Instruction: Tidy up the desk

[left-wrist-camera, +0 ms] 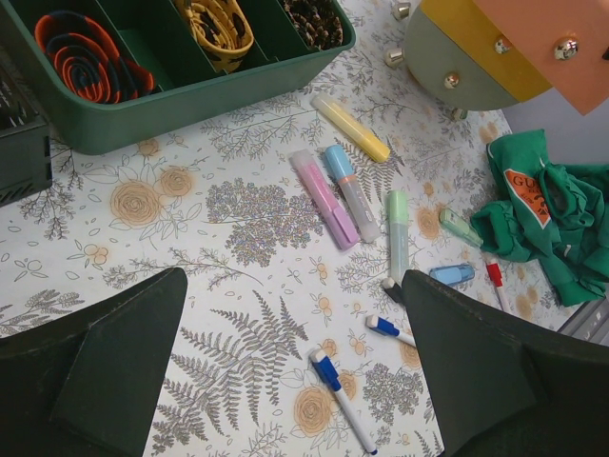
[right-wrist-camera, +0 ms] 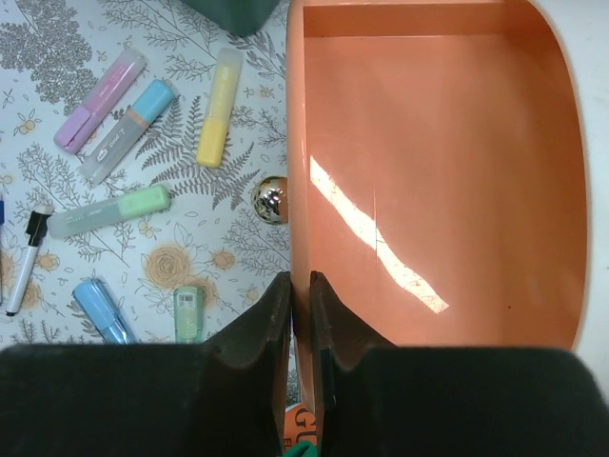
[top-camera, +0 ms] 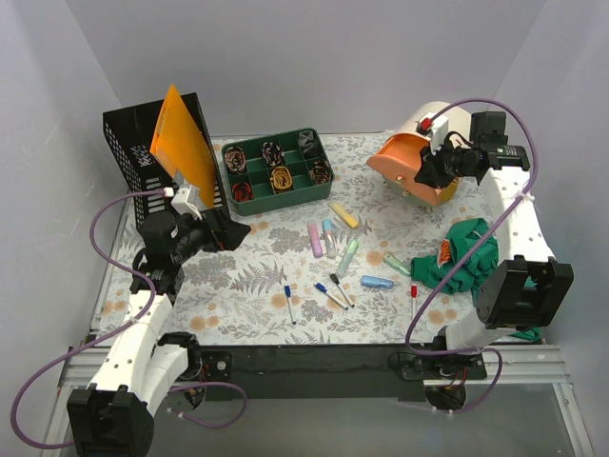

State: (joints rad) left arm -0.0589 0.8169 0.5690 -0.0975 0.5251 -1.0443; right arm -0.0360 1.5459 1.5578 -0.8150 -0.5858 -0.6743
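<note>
The desk has a pale covering with ferns and orange flowers. Loose on it lie pastel highlighters and several whiteboard markers. My left gripper hovers open over the fern print, with a blue-capped marker lying below between its fingers. My right gripper is shut on the front wall of the pulled-out orange drawer, one finger inside and one outside, near its gold knob. In the top view the orange drawer sticks out of a round-topped unit at the back right.
A green compartment tray holding coiled bands stands at the back centre. A black crate with an orange folder is at the back left. A crumpled green cloth lies at the right by the right arm.
</note>
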